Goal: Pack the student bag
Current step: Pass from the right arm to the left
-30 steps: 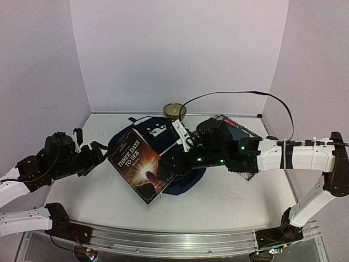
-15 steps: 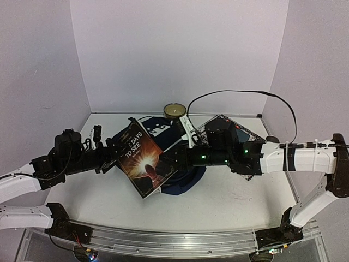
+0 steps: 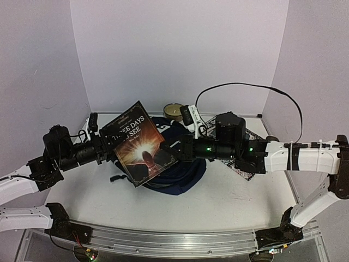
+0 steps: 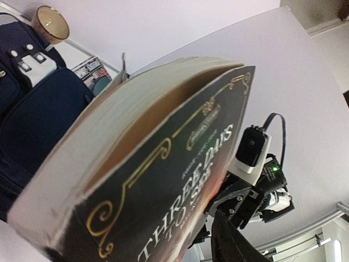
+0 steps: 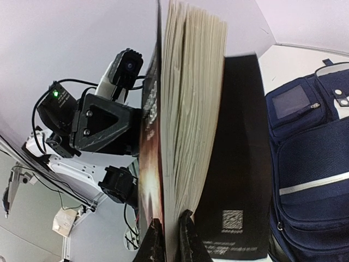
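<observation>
Book [image 3: 139, 143] hangs over the student bag [image 3: 182, 173], mid-counter near the back edge. Right jaws pinch the book; left jaws, I cannot tell. Best open the bag, then slide it in

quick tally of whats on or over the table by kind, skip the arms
book, held up in the air: 1
backpack: 1
bowl by the back wall: 1
magazine lying flat: 1
small round thing behind the right arm: 1
total: 5
</observation>
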You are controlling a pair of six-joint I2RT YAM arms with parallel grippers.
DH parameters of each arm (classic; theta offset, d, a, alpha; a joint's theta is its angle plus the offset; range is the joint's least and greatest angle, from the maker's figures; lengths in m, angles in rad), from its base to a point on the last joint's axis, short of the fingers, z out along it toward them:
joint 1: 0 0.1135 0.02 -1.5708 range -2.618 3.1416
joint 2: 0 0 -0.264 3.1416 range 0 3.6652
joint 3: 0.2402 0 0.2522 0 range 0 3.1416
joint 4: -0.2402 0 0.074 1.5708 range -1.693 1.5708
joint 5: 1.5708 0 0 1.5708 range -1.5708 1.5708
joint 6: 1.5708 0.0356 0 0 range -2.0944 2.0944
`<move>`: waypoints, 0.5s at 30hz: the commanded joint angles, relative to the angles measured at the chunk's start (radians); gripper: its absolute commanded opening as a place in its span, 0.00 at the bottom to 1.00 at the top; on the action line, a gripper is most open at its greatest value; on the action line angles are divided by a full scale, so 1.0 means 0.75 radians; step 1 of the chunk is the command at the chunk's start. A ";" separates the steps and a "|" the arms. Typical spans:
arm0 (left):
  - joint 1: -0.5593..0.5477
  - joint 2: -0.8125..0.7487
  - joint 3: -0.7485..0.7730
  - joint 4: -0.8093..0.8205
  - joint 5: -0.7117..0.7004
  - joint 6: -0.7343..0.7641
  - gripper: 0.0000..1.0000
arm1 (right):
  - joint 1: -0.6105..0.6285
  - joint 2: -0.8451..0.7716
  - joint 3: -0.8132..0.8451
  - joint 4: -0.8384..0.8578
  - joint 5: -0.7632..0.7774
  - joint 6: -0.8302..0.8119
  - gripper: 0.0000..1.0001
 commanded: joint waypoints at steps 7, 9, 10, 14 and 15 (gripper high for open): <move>-0.007 0.010 0.031 0.329 0.115 -0.019 0.33 | -0.014 0.098 0.092 0.201 -0.093 0.073 0.00; -0.007 0.014 0.036 0.338 0.093 -0.017 0.23 | -0.021 0.097 0.080 0.204 -0.076 0.085 0.00; -0.007 0.013 0.035 0.340 0.072 -0.019 0.18 | -0.026 0.090 0.072 0.205 -0.060 0.091 0.01; -0.007 0.005 0.020 0.350 -0.041 -0.042 0.00 | -0.040 0.059 0.030 0.210 -0.013 0.104 0.15; -0.007 0.004 0.016 0.355 -0.070 -0.054 0.00 | -0.042 0.048 0.020 0.213 -0.004 0.111 0.21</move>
